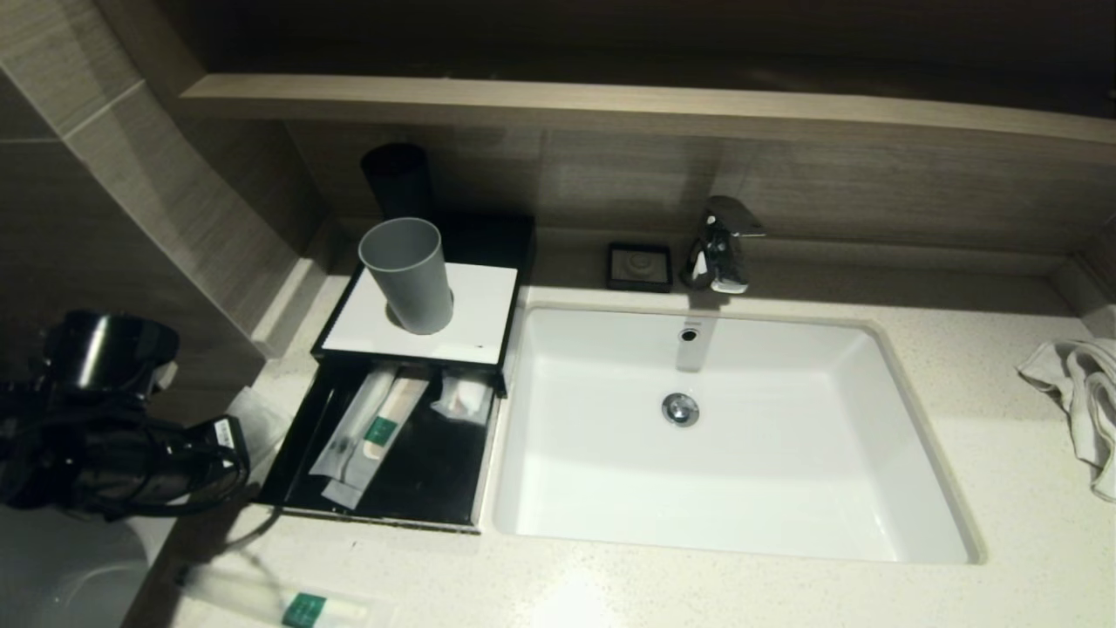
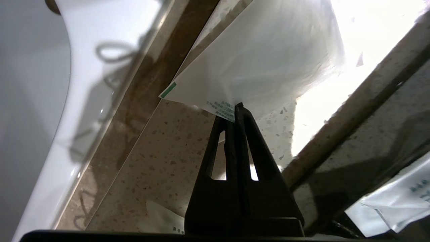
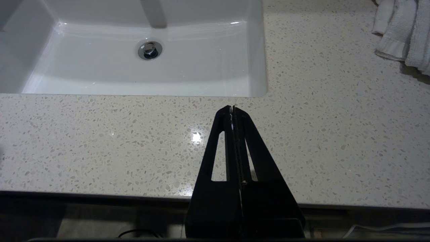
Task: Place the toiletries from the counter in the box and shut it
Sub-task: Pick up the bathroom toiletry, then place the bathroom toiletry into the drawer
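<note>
My left claw (image 2: 235, 107) is clamped on the corner of a white sachet (image 2: 265, 57), its two fingers pressed together with the printed edge of the packet pinched between them. The sachet fans out beyond the tips, above the speckled table (image 2: 161, 161). In the head view, the left arm sits low at the near left edge of the table, a dark bulk of wrist and cables, with the sachet showing pale just beyond it (image 1: 253, 414).

Just past the left claw, toward the sink, lies the black box (image 1: 301, 436) with its drawer pulled open. Inside are two long wrapped toiletries (image 1: 370, 432) side by side and a smaller clear packet (image 1: 464, 397) nearer the sink side. On the box's white top stands a grey cup (image 1: 406, 275), upright, with a black cup (image 1: 397, 179) behind it by the wall. Nearer me than the claw, another long wrapped toiletry with a green label (image 1: 288, 602) lies on the table edge.

My right claw (image 3: 232, 108) has its fingers together, holding nothing, hovering over bare table near the front edge. Beyond it is the white sink (image 3: 258, 67), and off to its right a crumpled white towel (image 3: 403, 33). The tap (image 1: 719, 244) and a small black dish (image 1: 640, 265) stand behind the sink.
</note>
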You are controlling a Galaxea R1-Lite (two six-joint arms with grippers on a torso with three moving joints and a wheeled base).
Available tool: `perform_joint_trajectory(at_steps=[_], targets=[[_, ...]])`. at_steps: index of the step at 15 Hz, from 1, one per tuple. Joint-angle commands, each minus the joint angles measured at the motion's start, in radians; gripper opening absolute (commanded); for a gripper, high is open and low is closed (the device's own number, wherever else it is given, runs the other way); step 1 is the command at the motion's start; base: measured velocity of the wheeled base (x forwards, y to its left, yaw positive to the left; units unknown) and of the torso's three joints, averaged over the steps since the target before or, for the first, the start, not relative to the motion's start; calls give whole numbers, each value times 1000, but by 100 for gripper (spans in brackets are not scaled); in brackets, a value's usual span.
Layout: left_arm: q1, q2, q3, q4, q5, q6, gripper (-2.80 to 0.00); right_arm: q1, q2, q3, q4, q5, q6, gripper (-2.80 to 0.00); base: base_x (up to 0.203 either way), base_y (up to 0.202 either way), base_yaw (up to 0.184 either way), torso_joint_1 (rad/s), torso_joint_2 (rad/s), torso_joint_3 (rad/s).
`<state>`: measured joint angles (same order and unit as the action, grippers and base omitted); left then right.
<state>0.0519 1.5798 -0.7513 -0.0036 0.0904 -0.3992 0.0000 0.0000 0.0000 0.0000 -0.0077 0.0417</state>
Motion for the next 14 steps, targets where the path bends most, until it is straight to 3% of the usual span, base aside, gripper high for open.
perform_joint_trajectory(at_steps=[1,7,9,12,14], targets=[[0,-29,-1,-1,2,-3,-280,0,0,0,0,0,0,-280,0,0,0,0,0,0],[-1,-161,-5,9,1,0,-280,0,0,0,0,0,0,-280,0,0,0,0,0,0],[-5,-217,-29,35,-26,0,-280,0,0,0,0,0,1,-280,0,0,0,0,0,0],[-10,-303,-135,183,-118,0,-280,0,0,0,0,0,0,-280,0,0,0,0,0,0],[-63,-334,-190,301,-175,-1,-280,0,0,0,0,0,0,-280,0,0,0,0,0,0]])
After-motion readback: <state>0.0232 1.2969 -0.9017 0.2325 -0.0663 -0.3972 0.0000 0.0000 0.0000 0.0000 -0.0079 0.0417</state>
